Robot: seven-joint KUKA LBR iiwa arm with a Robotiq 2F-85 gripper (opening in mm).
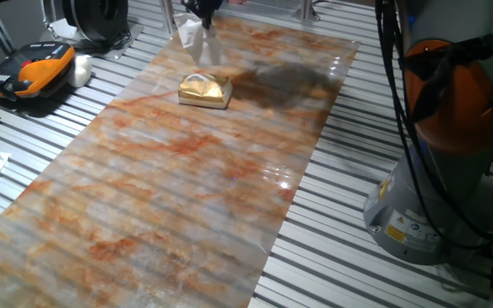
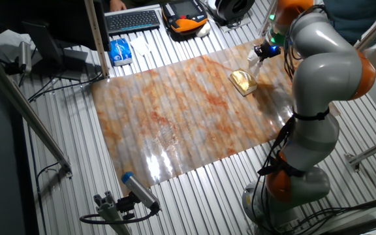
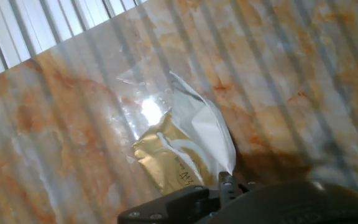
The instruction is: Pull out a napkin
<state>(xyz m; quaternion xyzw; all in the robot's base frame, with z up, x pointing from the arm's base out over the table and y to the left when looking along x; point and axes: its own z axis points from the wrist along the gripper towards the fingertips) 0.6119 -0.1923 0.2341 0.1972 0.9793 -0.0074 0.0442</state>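
Marbled mat [image 1: 187, 171] is stretching bare toward the near edge, the gold box [image 1: 204, 90] sitting close to its far end. Above the box, the gripper [image 1: 202, 19] is pinching the napkin [image 1: 193, 36], dangling it clear of the mat, while the arm [image 2: 325, 72] is arching over the mat's side edge.

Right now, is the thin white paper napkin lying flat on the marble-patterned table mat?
No, the thin white paper napkin hangs from the claw, lifted above the small shiny gold box.

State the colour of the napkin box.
Shiny gold; the napkin box shows best in one fixed view, with the white napkin above it.
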